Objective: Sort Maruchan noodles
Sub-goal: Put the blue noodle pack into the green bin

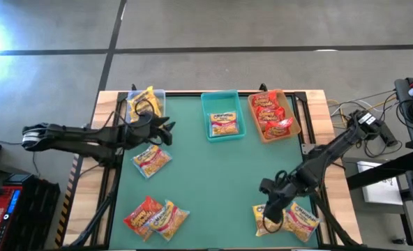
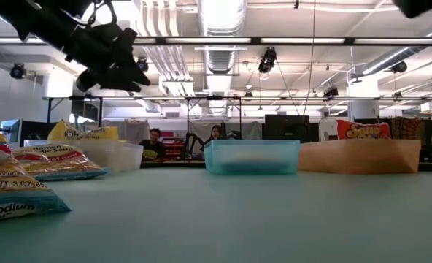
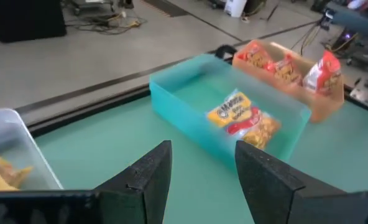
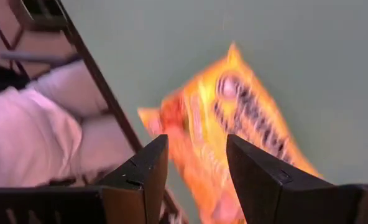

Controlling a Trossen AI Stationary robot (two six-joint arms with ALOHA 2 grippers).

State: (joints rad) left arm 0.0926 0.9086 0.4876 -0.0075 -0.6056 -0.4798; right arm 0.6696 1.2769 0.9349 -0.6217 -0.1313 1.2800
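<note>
Maruchan noodle packets lie about the green table [image 1: 213,181]. One lies at mid-left [image 1: 152,159], two at the near left [image 1: 154,217], two at the near right [image 1: 294,219]. A yellow-orange packet [image 4: 234,137] lies below my right gripper [image 4: 196,146] [image 1: 269,207], which hangs open above it, tilted down, touching nothing. My left gripper [image 3: 202,155] [image 1: 168,130] is open in the air beside the clear bin [image 1: 148,103], almost level, facing the teal bin [image 3: 227,118], which holds one packet [image 3: 240,118].
Three bins stand along the far edge: clear with yellow packets [image 1: 144,100], teal [image 1: 222,115], tan [image 1: 273,115] with red packets [image 3: 289,65]. A dark frame rail [image 4: 103,87] runs along the table's edge by my right gripper. The table's middle is bare mat.
</note>
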